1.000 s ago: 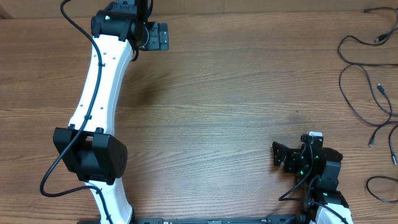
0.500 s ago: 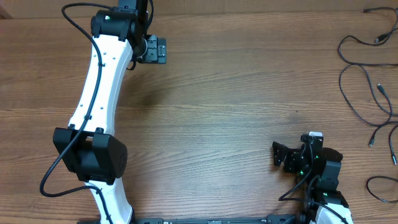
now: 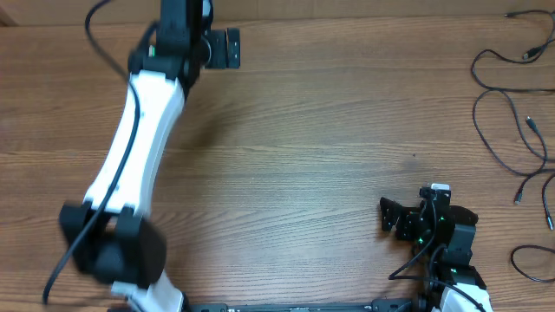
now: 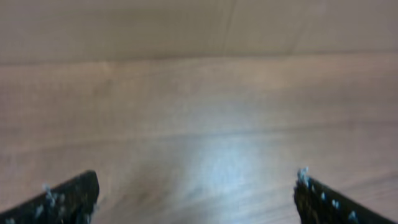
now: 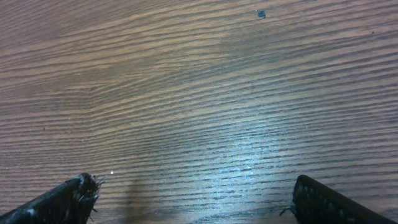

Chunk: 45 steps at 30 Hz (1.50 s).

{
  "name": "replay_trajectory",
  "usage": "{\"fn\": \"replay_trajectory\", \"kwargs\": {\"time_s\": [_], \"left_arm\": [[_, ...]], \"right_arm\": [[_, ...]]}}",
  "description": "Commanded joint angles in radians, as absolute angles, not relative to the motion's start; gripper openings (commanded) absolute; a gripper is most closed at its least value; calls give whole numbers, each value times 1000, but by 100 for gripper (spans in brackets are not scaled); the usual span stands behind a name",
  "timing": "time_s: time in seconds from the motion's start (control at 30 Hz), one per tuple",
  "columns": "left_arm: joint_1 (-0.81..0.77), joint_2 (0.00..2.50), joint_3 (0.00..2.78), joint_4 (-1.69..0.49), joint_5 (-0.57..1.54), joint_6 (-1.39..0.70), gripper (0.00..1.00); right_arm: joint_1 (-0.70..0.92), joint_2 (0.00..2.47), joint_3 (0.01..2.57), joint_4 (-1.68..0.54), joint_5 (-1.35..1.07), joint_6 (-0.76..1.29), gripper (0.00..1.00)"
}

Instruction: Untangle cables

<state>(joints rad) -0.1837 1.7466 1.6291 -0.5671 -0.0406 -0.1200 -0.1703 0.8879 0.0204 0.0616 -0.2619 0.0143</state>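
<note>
Two arms: both at wood-grain table [image 3: 303, 156], L one reaching far, R one tucked close to its base.
L arm: white links, black joints, stretched from near edge up to far-left part of table; looks smeared in overhead view.
L gripper [image 3: 235, 48]: at far edge of table, fingers pointing to the far side; nothing between them.
L gripper, wrist view [image 4: 196, 199]: jaws spread wide, only the two black tips show at bottom corners; bare wood below, pic blurry, paler band across the top.
R gripper [image 3: 388, 217]: near-R part of table, close to its base, fingers pointing to the far side.
R gripper, wrist view [image 5: 196, 196]: jaws wide apart, holding nothing; sharp wood grain under it.
Cables [image 3: 530, 124]: thin black cords lying loose along far-R edge of table, in long open loops, some running out of frame.
Plug ends: several small ones visible, e.g. upper R and mid R; tip colour too small to tell.
Cables vs grippers: well apart from both; R gripper is the nearer, L gripper is across the table.
Speck [image 5: 261, 14]: small dark mark on wood ahead of R gripper.
Contact: neither gripper touching any cord.
</note>
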Motion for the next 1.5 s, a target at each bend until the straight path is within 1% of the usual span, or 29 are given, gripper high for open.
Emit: {"fn": "replay_trajectory", "kwargs": {"time_s": [0.0, 0.07, 0.3, 0.47, 0.67, 0.83, 1.13, 1.27, 1.47], "left_arm": [[-188, 1495, 1373, -440, -43, -100, 100], [-187, 1365, 1221, -374, -66, -100, 100], [-187, 905, 772, -270, -112, -105, 100], [-187, 574, 434, -100, -115, -120, 100], [-181, 292, 159, 65, -116, -120, 100], [-114, 185, 71, 201, -114, -119, 100], [-37, 96, 57, 177, -114, 5, 100], [-10, 6, 3, 165, -112, 12, 100], [-6, 3, 5, 102, -115, 67, 100]], "right_arm": [[-175, 899, 8, 35, -262, 30, 100], [-175, 899, 8, 35, -263, 30, 100], [-175, 899, 8, 35, -263, 30, 100], [-175, 899, 8, 35, -263, 30, 100], [-175, 899, 8, 35, -262, 30, 100], [-175, 899, 8, 35, -262, 30, 100], [-175, 899, 8, 35, -262, 30, 100], [-175, 899, 8, 35, -263, 30, 100], [-175, 899, 8, 35, -263, 30, 100]]}}
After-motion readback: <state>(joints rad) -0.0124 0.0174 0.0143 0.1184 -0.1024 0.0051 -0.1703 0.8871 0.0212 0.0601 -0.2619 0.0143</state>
